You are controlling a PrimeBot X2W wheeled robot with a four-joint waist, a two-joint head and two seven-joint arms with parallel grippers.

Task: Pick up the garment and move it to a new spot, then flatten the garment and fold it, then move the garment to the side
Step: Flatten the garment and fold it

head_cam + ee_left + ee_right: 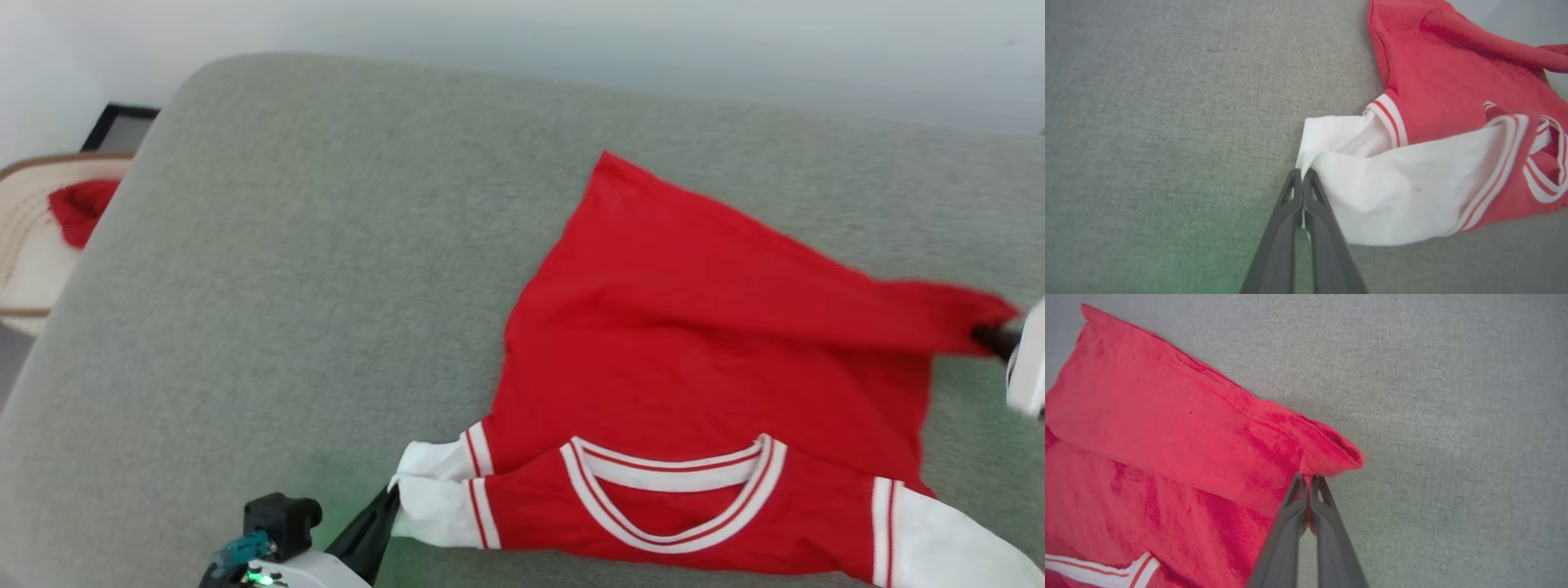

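Note:
The garment (694, 343), a red jersey with white sleeves and striped trim, lies spread on the grey cushion (286, 286), neckline toward me. My left gripper (390, 494) at the lower left is shut on the edge of the white sleeve (1372, 192); in the left wrist view its tips (1302, 175) pinch that cloth. My right gripper (984, 335) at the right edge is shut on a red hem corner (1331, 453), lifted and pulled taut; the right wrist view shows its tips (1309, 481) clamping the red fabric. The number print is hidden.
A cream basket (33, 245) holding a small red cloth (77, 208) stands off the cushion's left edge, with a dark frame (122, 126) behind it. Bare grey cushion stretches left of and behind the jersey. A pale wall runs along the back.

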